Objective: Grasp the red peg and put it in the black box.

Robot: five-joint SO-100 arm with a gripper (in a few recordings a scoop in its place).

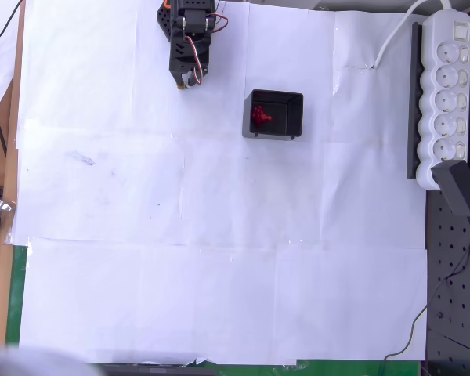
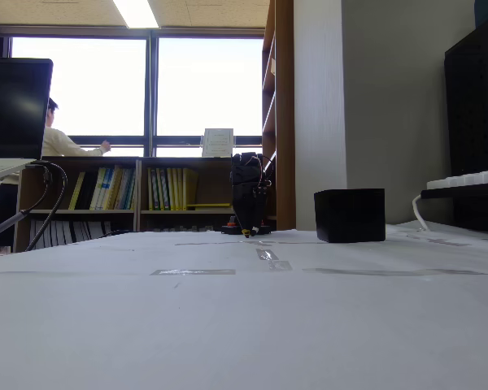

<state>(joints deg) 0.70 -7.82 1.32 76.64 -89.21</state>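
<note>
Pincer (image 1: pixel 186 81) points down at the white tabletop (image 1: pixel 219 235); jaw state cannot be told. Black box (image 1: pixel 273 114) sits to its right in the overhead view, apart, holding a clump of red pieces (image 1: pixel 261 117).

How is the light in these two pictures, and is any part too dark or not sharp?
Overhead view: even, bright light; the white paper looks nearly washed out, and the red pieces inside the black box stay readable. Fixed view: strong backlight from the windows turns the gripper and the box into dark silhouettes; the near paper is soft and out of focus.
</note>
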